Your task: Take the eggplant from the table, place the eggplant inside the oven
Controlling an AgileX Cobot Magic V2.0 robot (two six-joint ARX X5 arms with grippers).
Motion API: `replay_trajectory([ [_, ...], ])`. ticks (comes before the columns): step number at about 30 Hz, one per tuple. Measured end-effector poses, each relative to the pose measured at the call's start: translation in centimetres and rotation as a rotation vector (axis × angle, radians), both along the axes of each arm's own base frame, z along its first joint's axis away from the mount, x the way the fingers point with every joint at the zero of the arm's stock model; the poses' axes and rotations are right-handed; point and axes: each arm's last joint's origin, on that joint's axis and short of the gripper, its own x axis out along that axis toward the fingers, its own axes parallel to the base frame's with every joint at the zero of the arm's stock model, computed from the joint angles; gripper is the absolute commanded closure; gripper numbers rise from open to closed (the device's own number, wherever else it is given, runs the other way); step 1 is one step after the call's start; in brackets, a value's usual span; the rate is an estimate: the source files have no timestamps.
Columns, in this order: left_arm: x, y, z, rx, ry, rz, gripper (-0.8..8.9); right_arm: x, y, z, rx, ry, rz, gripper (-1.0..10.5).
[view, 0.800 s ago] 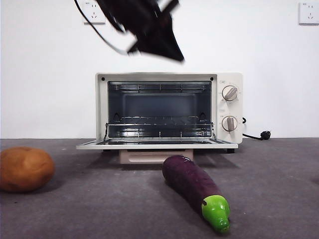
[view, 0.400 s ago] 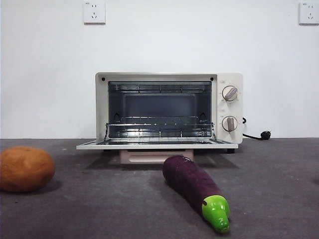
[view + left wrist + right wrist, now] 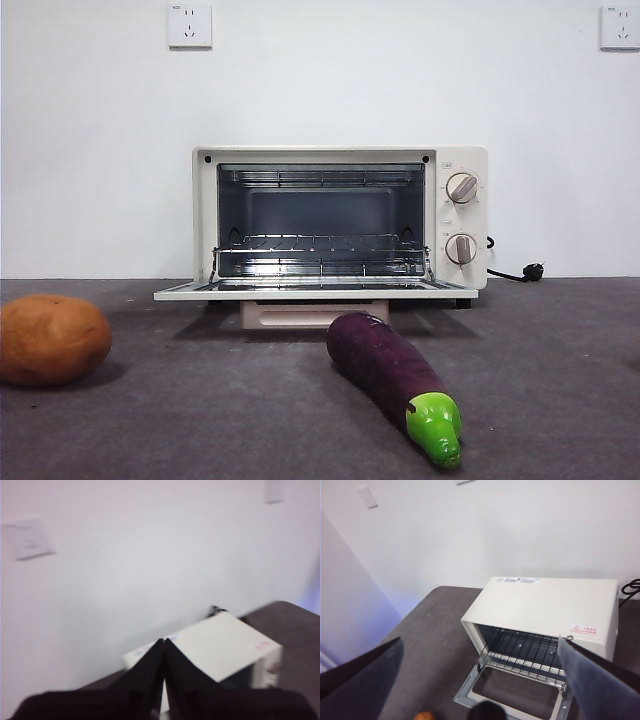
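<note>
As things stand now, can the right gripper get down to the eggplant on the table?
Probably yes. The right gripper hangs open above the oven, and the eggplant lies uncovered on the table before the open door, apart from the potato.

The purple eggplant (image 3: 393, 380) lies on the table (image 3: 560, 380) before the cream oven (image 3: 340, 220), door open.

Lab bench — bare wall (image 3: 320, 80), sockets (image 3: 189, 25)
</note>
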Motion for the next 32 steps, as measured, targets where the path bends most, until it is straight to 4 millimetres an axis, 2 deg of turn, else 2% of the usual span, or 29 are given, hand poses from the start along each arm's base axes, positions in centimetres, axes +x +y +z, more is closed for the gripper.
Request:
replay_trajectory([
  [3, -2.1, 0.8, 0.4, 0.004, -0.025, 0.064, 8.19, -0.1, 0.2, 0.0, -0.002, -0.002, 0.012, 3.2],
  [7, -3.9, 1.3, 0.6, 0.01, -0.033, 0.096, 8.19, -0.1, 0.5, 0.0, -0.003, -0.001, 0.028, 3.2],
  [14, -4.1, 1.3, 0.3, 0.022, -0.003, 0.098, 8.19, 0.3, 1.3, -0.8, -0.04, 0.069, 0.032, 3.2],
  [20, -4.0, 1.3, 0.3, 0.022, -0.001, 0.098, 8.19, 2.3, 3.1, -2.6, -0.124, 0.199, 0.051, 3.2],
  [26, -3.9, 1.3, 0.2, 0.023, 0.002, 0.098, 8.19, 5.5, 6.8, -6.1, -0.313, 0.414, 0.099, 3.2],
  [32, -3.9, 1.3, 0.1, 0.026, 0.015, 0.098, 8.19, 9.1, 11.5, -11.3, -0.481, 0.607, 0.181, 3.2],
])
